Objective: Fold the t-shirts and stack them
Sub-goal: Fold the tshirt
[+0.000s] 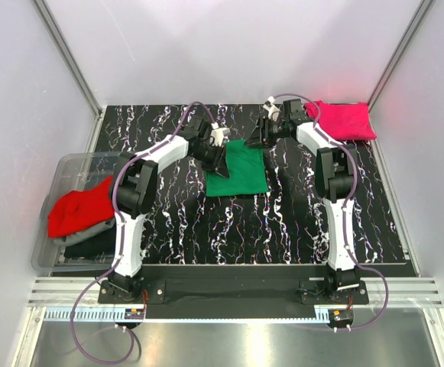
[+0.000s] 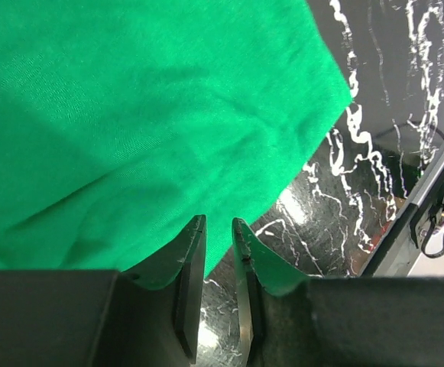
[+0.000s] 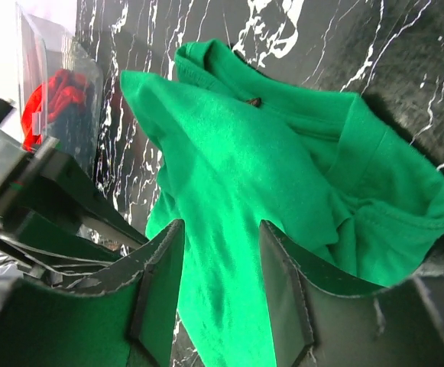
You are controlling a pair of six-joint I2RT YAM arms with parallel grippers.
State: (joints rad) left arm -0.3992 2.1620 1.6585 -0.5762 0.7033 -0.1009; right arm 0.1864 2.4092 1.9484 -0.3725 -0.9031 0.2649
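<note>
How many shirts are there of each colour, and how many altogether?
Green shirt: 1
Pink shirt: 1
Red shirt: 1
Grey shirt: 1
Black shirt: 1
Total: 5 in view

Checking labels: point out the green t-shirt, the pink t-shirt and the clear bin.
green t-shirt (image 1: 243, 173), top external view, middle of the cloth
pink t-shirt (image 1: 348, 121), top external view, middle of the cloth
clear bin (image 1: 72, 168), top external view, far wall
</note>
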